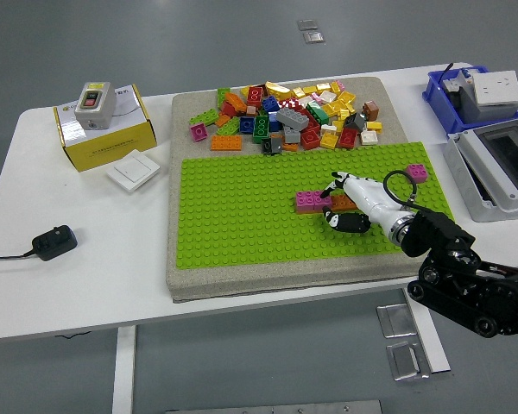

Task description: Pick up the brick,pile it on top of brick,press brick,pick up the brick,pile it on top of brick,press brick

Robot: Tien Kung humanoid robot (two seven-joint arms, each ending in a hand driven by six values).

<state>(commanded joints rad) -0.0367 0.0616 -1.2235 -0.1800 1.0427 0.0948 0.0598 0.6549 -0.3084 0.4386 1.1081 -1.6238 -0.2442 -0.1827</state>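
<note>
On the green baseplate point(242, 220) a pink brick point(310, 201) lies near the middle right. My right hand point(341, 203), white with black fingertips, sits just right of it with fingers curled around an orange brick point(343, 203) that touches the pink one. Whether the orange brick is pressed down I cannot tell. A second pink brick point(417, 173) sits near the plate's far right corner. The loose pile of coloured bricks point(293, 116) lies on the grey mat beyond the plate. The left arm is out of sight.
A yellow box point(104, 129) with a grey switch unit and a white wall switch point(132, 172) lie at the left. A black plug point(52, 242) lies near the left edge. A blue bin point(479, 95) and a grey enclosure point(505, 168) stand at the right.
</note>
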